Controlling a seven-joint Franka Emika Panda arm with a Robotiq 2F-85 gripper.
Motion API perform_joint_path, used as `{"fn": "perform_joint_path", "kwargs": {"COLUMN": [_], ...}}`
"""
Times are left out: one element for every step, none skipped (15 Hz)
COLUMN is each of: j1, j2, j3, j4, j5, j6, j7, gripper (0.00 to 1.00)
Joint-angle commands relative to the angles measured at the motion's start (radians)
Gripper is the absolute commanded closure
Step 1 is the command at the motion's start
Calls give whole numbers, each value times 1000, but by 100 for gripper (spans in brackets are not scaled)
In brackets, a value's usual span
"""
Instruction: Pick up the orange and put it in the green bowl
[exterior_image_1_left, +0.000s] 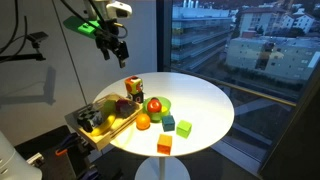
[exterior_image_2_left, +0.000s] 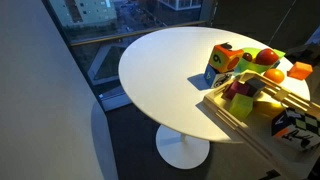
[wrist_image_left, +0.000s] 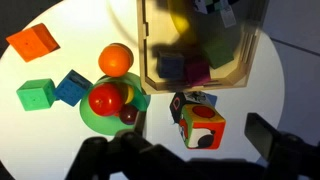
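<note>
1. wrist view, far left: an orange cube (wrist_image_left: 33, 42) lies on the white counter (wrist_image_left: 40, 140) at 10 o'clock of the frame. a green cube (wrist_image_left: 36, 95) lies at its 6 o'clock, apart from it, and a blue cube (wrist_image_left: 72, 86) is just beside the green cube at its 3 o'clock.
2. the orange (wrist_image_left: 115, 60) rests on the counter, outside the green bowl (wrist_image_left: 92, 120), just beside the rim at the bowl's 12 o'clock.
3. the green bowl holds a red fruit (wrist_image_left: 104, 100). a small dark item (wrist_image_left: 129, 115) sits on the bowl's 3 o'clock side, too small to identify.
4. a multicoloured cube (wrist_image_left: 200, 122) stands at 3 o'clock of the bowl, apart from it. a wooden tray (wrist_image_left: 200, 45) lies at the cube's 12 o'clock. it holds a blue, a purple and a green cube, a yellow banana and a checkered cube.
5. the fingers (wrist_image_left: 270, 140) appear dark and blurred along the 6 o'clock edge of the wrist view. they are spread wide with nothing between them and touch no object.
6. in an exterior view the fingers (exterior_image_1_left: 118, 48) hang well above the counter (exterior_image_1_left: 205, 100), at 12 o'clock of the wooden tray (exterior_image_1_left: 100, 120). the orange (exterior_image_1_left: 143, 121) lies at 7 o'clock of the green bowl (exterior_image_1_left: 163, 103), between the tray and the blue cube (exterior_image_1_left: 168, 122).
</note>
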Motion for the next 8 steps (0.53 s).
{"fn": "perform_joint_path", "kwargs": {"j1": [-16, -16, -16, -16, -16, -16, -18, -20], "j2": [2, 1, 1, 1, 1, 1, 5, 13], "j3": [14, 14, 14, 14, 14, 14, 19, 26], "j4": [3, 3, 3, 3, 3, 3, 7, 13], "j5": [9, 9, 9, 9, 9, 9, 4, 2], "j6": [-4, -4, -4, -4, -4, -4, -7, -7], "j7": [-7, -7, -7, -7, -7, -7, 0, 16], "gripper": [0, 0, 0, 0, 0, 0, 0, 0]}}
